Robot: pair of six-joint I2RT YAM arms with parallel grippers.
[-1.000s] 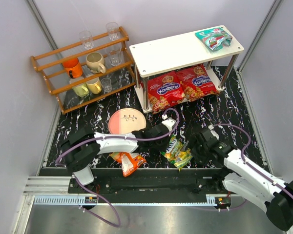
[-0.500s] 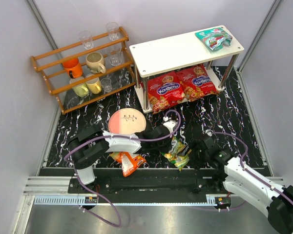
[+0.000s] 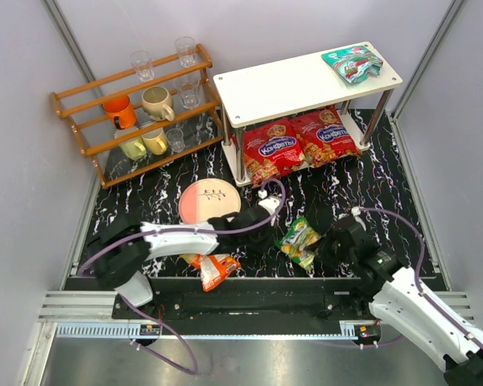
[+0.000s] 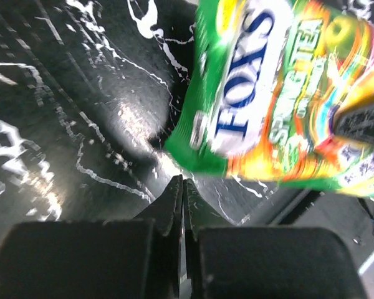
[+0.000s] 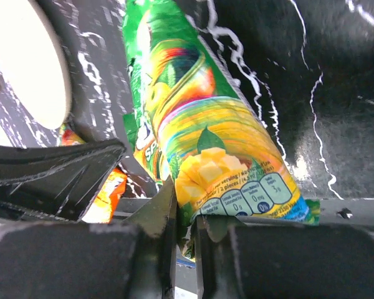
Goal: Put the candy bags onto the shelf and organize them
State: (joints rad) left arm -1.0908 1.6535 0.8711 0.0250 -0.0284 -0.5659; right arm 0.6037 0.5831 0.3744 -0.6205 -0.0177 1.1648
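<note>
Yellow-green foil is the story here: the yellow-green bag (image 5: 218, 137) has its near end pinched in the right gripper (image 5: 186, 205), jaws drawn in tight on the bottom seam. Its long axis runs straight out from those jaws, slanting left toward the left arm. From above, the bag (image 3: 299, 241) sits at the near middle of the mat (image 3: 370, 189), and the left wrist view suggests it hangs a touch clear of the surface.

The left gripper (image 4: 182, 187) is clenched on nothing, with its tips just beside the bag's left end. So the right arm has the job, and the left arm is only crowding that side.

The shelf (image 3: 290, 84) lies farther back, slightly right of the bag. The lower tier is filled by the red bags (image 3: 275, 149), and the teal bag (image 3: 352, 62) holds the far right corner of the top tier. The left and middle of that top board look like the open room.

I'd watch the near board edge and the metal legs. The carry wants a lift first, then a sweep away from the left arm.

The orange bag (image 3: 213, 269) waits on the near edge under the left arm, just this side of the plate (image 3: 208, 201). The wooden rack (image 3: 129, 112) is well off to the far left.
</note>
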